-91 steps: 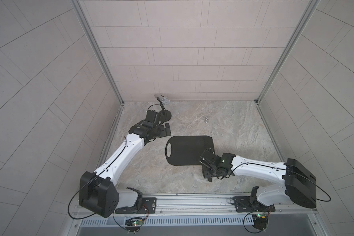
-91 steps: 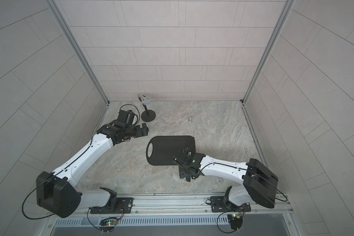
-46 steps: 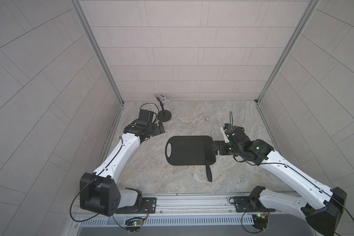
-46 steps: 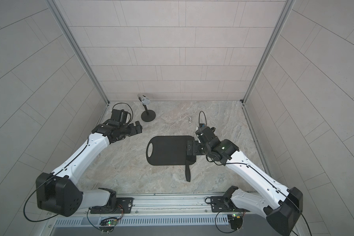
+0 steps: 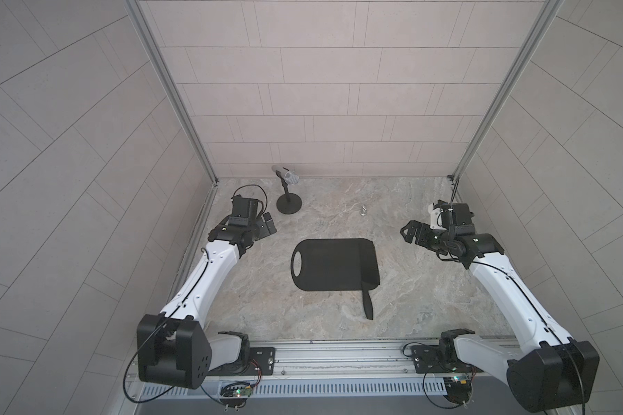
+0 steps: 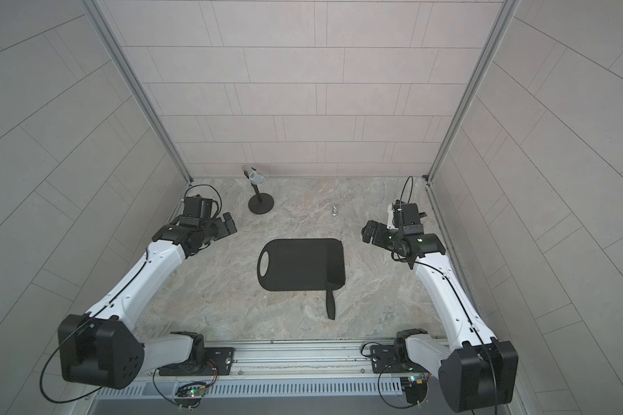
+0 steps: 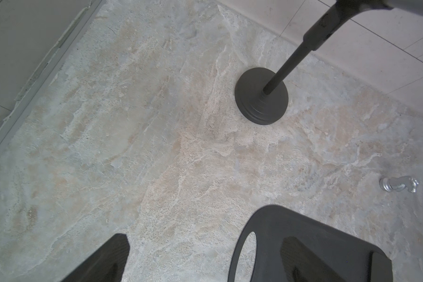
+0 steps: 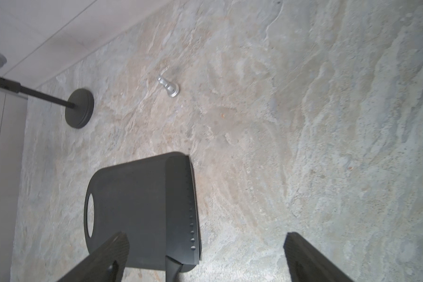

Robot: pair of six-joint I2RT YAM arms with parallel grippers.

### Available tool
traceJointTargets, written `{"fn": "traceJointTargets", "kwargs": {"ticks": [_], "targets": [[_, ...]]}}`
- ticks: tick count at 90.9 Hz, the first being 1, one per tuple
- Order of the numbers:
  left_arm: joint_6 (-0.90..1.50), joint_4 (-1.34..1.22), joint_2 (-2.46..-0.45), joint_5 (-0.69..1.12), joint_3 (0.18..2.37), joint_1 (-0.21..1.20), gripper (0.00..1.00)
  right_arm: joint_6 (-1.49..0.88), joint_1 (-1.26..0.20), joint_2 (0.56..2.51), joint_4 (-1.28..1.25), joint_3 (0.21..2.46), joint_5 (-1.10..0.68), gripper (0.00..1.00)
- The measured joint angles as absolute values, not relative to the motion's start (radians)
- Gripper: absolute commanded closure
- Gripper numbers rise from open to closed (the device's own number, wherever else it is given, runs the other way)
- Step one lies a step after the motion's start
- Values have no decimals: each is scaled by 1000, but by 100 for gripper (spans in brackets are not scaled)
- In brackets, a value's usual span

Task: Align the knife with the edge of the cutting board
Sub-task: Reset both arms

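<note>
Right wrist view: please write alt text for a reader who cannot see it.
A black knife lies flat on a black cutting board, its blade along the edge opposite the handle hole, its handle overhanging. The open right pincer hovers apart, empty.

The knife (image 8: 181, 207) handle (right wrist view) runs off the picture's edge.

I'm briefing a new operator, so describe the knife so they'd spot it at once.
Find the black cutting board in the middle of the stone table. The knife lies flat along its short edge opposite the handle hole. Equally black, it stands out by its narrow handle poking off the board onto the stone.
</note>
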State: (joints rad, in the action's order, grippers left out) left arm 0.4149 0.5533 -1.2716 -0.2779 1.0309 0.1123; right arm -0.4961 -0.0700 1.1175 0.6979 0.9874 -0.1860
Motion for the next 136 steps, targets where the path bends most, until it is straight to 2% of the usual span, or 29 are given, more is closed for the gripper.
{"fn": "traceJointTargets", "kwargs": {"ticks": [35, 71, 98, 109, 136], "targets": [[416, 444, -1259, -350, 938, 38, 0, -516, 119, 1110, 425, 791, -80, 0], [460, 253, -1215, -504, 781, -14, 0, -510, 127, 1084, 59, 564, 115, 0], [442, 97, -1197, -587, 677, -18, 0, -474, 126, 1116, -103, 536, 167, 0], [403, 44, -1232, -563, 677, -18, 0, -452, 127, 1145, -143, 511, 167, 0], [230, -146, -1264, -347, 593, -36, 0, -393, 127, 1185, -249, 454, 177, 0]]}}
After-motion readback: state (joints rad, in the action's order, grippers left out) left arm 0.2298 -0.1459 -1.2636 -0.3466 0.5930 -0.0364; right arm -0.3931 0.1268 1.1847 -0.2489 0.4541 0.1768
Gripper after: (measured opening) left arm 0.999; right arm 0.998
